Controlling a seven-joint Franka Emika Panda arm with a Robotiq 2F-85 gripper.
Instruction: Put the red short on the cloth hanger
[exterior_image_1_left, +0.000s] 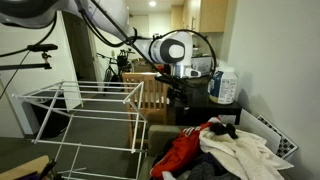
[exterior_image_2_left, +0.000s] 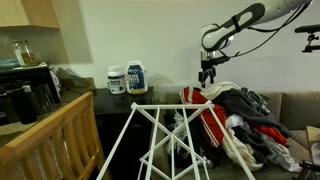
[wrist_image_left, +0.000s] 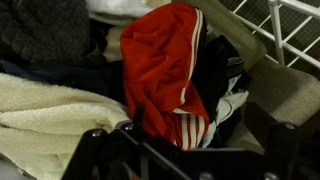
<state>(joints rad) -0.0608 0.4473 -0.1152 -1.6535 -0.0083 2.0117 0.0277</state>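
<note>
The red short (wrist_image_left: 158, 62), with white side stripes, lies crumpled on top of a pile of clothes on a couch. It shows in both exterior views (exterior_image_1_left: 181, 152) (exterior_image_2_left: 206, 114). My gripper (wrist_image_left: 190, 152) hangs open and empty a little above the pile, its dark fingers framing the lower end of the short. It is above the short in both exterior views (exterior_image_1_left: 181, 96) (exterior_image_2_left: 207, 79) and does not touch it. The white wire cloth hanger rack (exterior_image_1_left: 90, 108) (exterior_image_2_left: 160, 142) stands beside the couch, with its bars in the wrist view's top right corner (wrist_image_left: 290, 28).
A cream towel (wrist_image_left: 40, 112) and dark clothes (wrist_image_left: 45, 30) lie around the short. Two tubs (exterior_image_2_left: 137, 77) (exterior_image_2_left: 117, 80) stand on a dark counter behind. A wooden chair (exterior_image_2_left: 50, 130) and kitchen appliances (exterior_image_2_left: 22, 95) are off to the side.
</note>
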